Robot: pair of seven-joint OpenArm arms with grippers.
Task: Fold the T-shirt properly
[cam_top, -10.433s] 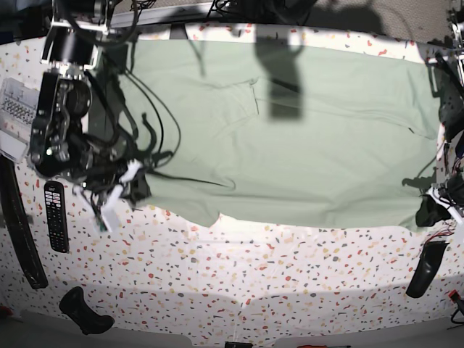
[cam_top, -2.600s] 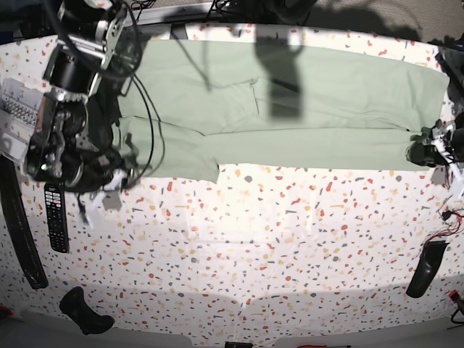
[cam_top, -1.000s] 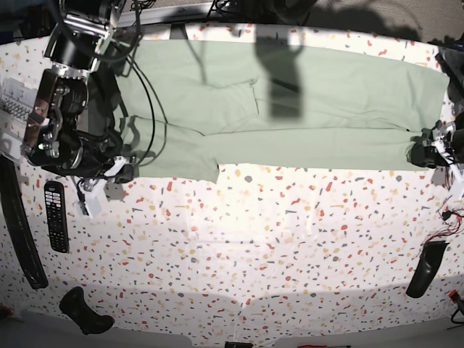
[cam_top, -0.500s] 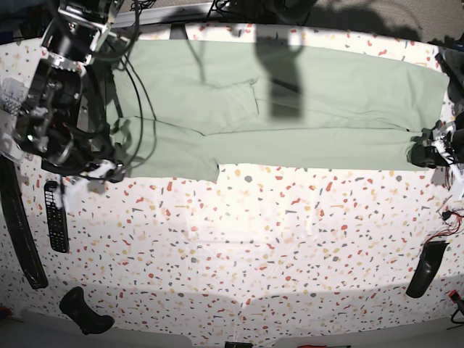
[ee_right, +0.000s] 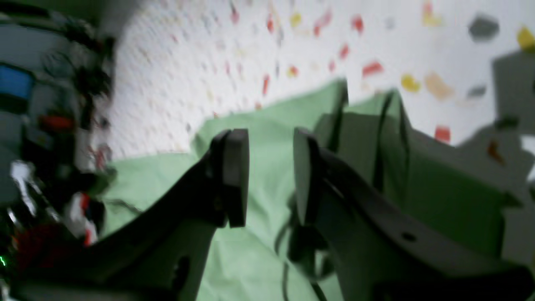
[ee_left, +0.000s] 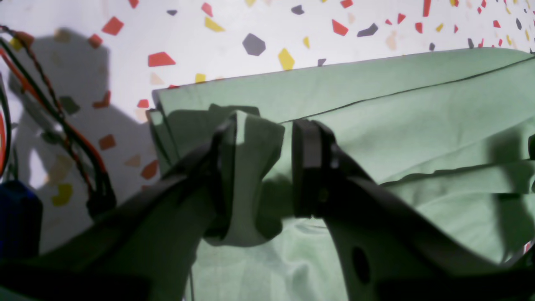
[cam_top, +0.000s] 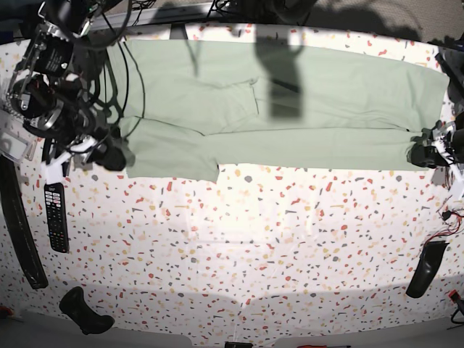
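**Both corners let go**

At the left fingers (ee_left: 261,167) a bunched corner of the large pale sage-green short-sleeved cloth T-shirt (cam_top: 290,109) lies loose between the two parted dark pads, the fabric puckered up into a small hump there. That grip has been opened, so the folded edge lies unheld on its side. Under the hump, several stacked layers can be made out at the shirt's edge in the left wrist view, so a lengthwise fold is judged to be already laid.

At the right fingers (ee_right: 269,175) nothing is held: the pads are parted, clear green cloth is seen through the gap, and no fabric is caught between them. They are seen above the shirt's other end, near its corner, in a blurred wrist view.

Outward from there, the shirt is spread as a long band across the far half of the white speckled terrazzo-patterned surface (cam_top: 254,239), its near edge running straight from one arm to the other. A slim black remote control (cam_top: 56,216) lies on the surface just beside the right arm, off the cloth.

The next fold is judged to need a released end grasped anew.
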